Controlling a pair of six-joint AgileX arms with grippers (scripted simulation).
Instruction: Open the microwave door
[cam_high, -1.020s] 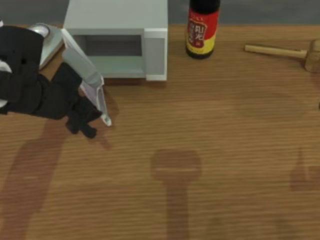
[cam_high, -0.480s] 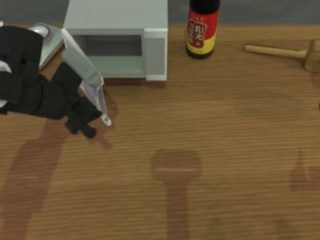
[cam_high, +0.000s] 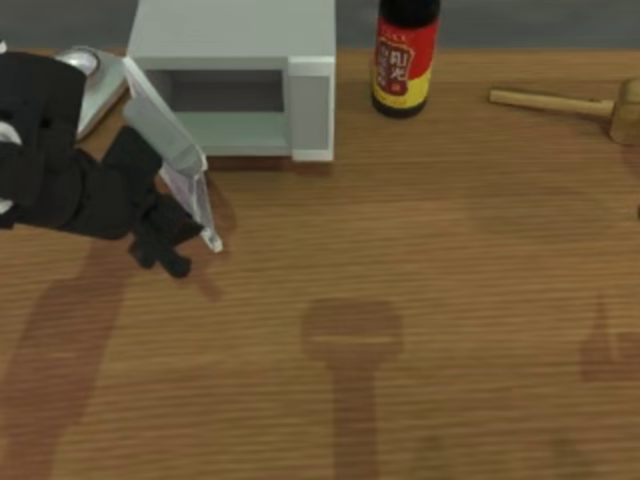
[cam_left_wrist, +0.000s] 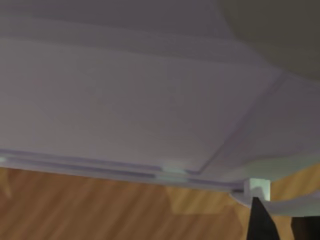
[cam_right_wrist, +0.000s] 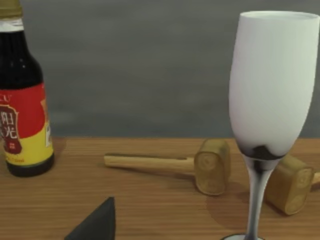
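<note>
Now | left gripper (cam_high: 190, 250) at microwave door (cam_high: 165, 140) edge | door ajar

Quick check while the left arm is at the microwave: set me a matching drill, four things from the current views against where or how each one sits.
Things:
1. microwave door
2. sauce bottle
3. wooden mallet
4. left hand

States:
A. lying flat near the table's far right
B. swung out from the microwave, cavity exposed
C. at the door's free edge, on the table's left
D. standing upright just right of the microwave

Pairs: 1-B, 2-D, 3-A, 4-C
</note>
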